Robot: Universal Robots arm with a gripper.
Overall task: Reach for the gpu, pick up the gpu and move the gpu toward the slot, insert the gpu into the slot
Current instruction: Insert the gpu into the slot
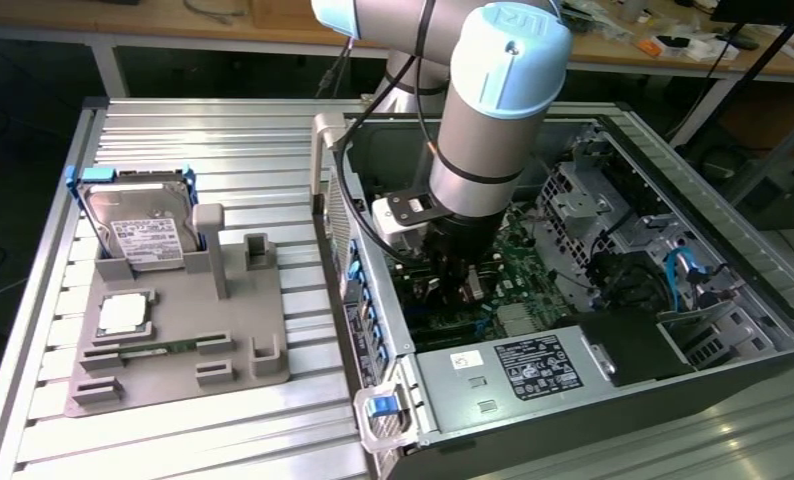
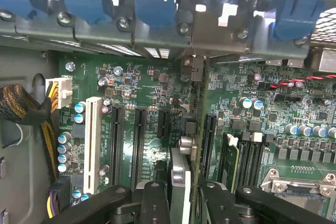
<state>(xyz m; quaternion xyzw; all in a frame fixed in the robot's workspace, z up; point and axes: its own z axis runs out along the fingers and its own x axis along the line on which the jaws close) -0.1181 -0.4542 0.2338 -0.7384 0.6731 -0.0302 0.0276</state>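
Gripper [image 2: 181, 192] is clamping the thin edge-on card with silvery bracket, the gpu [image 2: 180, 182], directly over green motherboard [image 2: 152, 150]; keeping the card upright and square matters.

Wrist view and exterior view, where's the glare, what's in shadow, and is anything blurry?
Wrist view: the motherboard is evenly lit and crisp; the hand and the gpu it clamps sit close to the lens, dark and soft; white hotspots burn through the blue latches. Exterior view: bright glare on the ribbed table; the arm shades the case interior.
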